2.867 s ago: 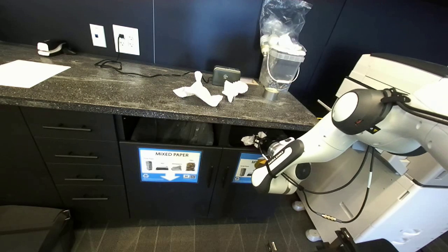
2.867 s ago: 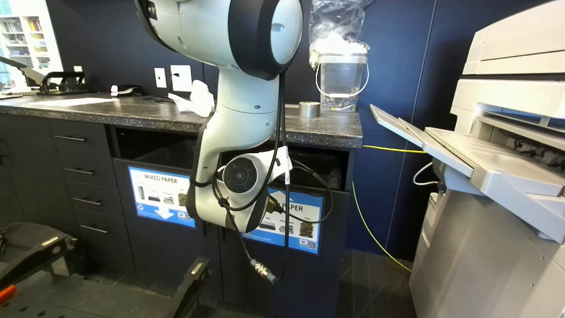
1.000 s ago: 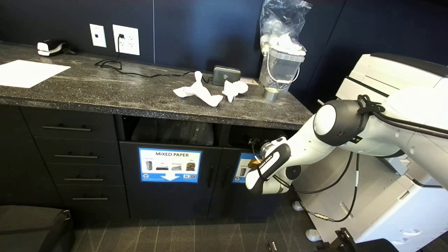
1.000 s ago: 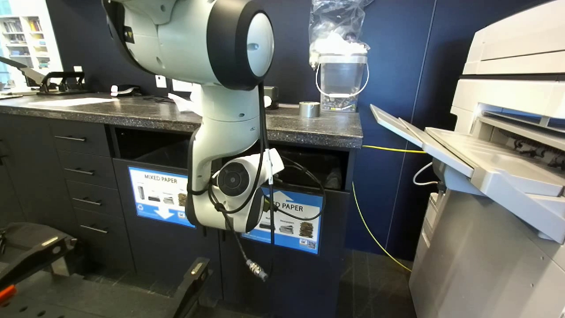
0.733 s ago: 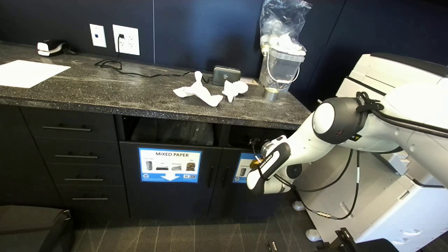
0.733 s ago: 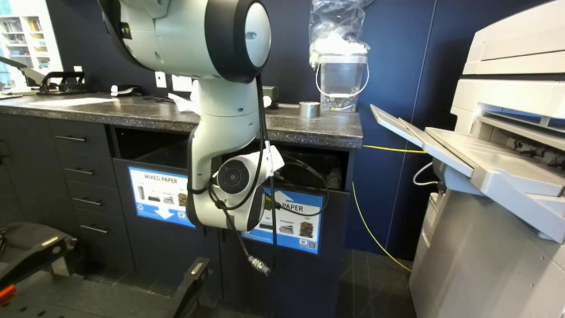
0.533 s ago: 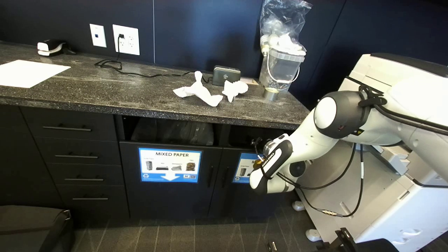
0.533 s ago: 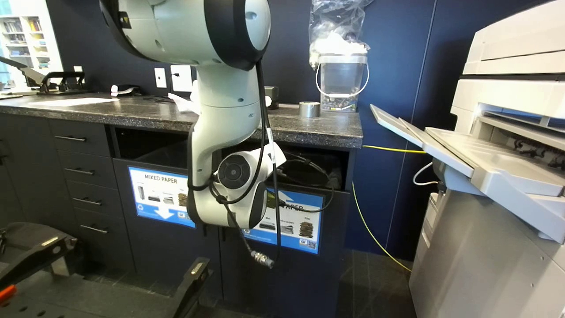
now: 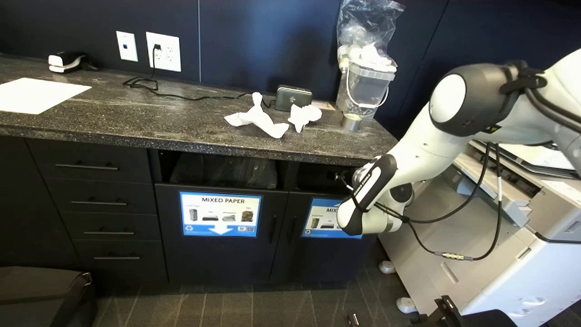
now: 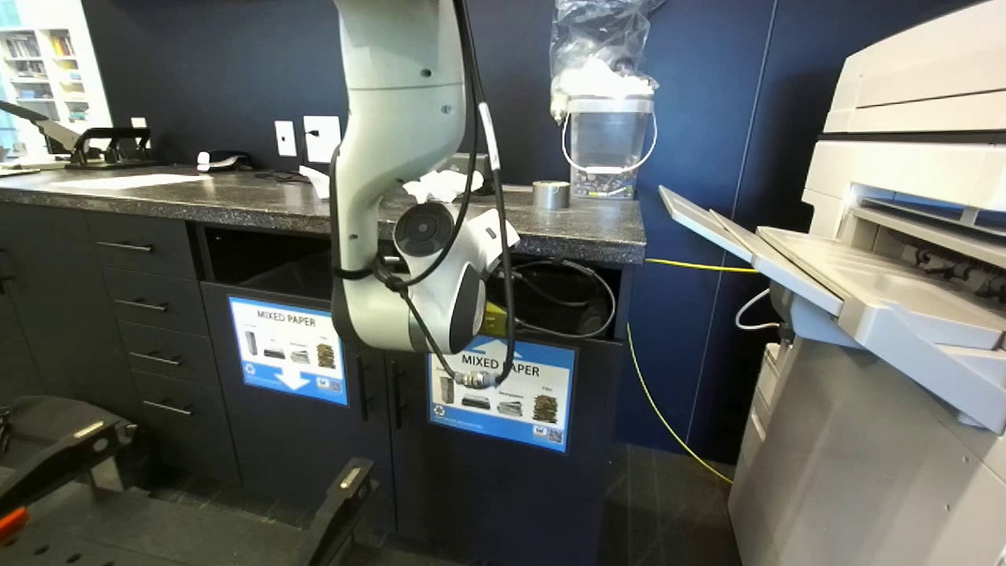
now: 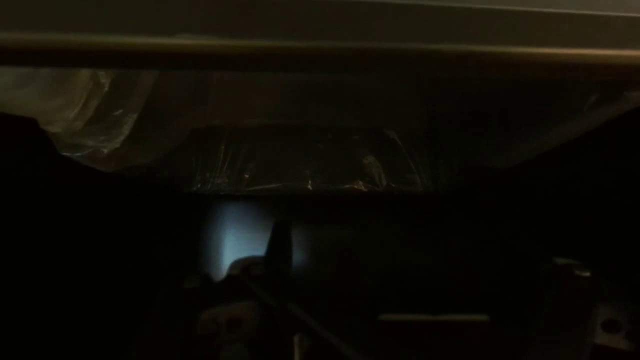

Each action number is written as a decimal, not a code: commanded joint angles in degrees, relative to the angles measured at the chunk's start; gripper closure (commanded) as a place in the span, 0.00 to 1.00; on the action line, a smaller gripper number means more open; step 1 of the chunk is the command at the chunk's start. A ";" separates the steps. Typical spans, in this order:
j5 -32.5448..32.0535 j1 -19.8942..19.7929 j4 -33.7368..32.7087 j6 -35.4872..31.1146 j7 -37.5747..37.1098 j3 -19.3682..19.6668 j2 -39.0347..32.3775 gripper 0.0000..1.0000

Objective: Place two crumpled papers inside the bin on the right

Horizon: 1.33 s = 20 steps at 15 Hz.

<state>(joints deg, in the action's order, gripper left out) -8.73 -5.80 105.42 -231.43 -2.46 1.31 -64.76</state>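
Wrist view: Robotiq gripper (image 11: 410, 255) spread wide, nothing visible in its grasp

Both exterior views show the speckled countertop (image 9: 159, 119). From 2 o'clock in an exterior view, the Panda arm (image 9: 422, 150) slants to the right-hand mixed-paper bin (image 9: 313, 256), whose plastic liner (image 11: 310, 165) glints at 12 o'clock in the wrist view. The Robotiq gripper stands at that dark opening; whether any paper lies inside, I cannot tell. From it, a three-pointed crumpled paper (image 9: 258, 120) lies on the countertop at 10 o'clock, a compact crumpled wad (image 9: 303, 117) just beside at 11.

The step in hand looks like letting go at the bin, those two papers not yet placed. Next probably calls for backing straight out past the countertop's edge, rising, then swinging toward 11 o'clock to lower the spread gripper over the compact crumpled wad
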 commanded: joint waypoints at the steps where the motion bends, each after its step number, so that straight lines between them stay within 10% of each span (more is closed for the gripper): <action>1: 7.13 4.82 9.71 14.11 4.08 2.13 13.67 0.00; 6: 21.36 21.66 13.13 41.53 8.55 16.31 23.49 0.00; 10: 12.23 33.82 13.48 62.88 3.57 31.05 26.94 0.00; 14: -1.15 23.47 9.82 83.29 9.90 21.76 38.92 0.00; 18: 8.24 21.71 6.11 102.39 27.71 21.36 47.01 0.00; 20: 5.18 12.05 4.28 112.29 30.26 12.36 52.37 0.00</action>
<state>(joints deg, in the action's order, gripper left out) -2.73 15.56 111.25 -130.40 21.61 22.19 -19.69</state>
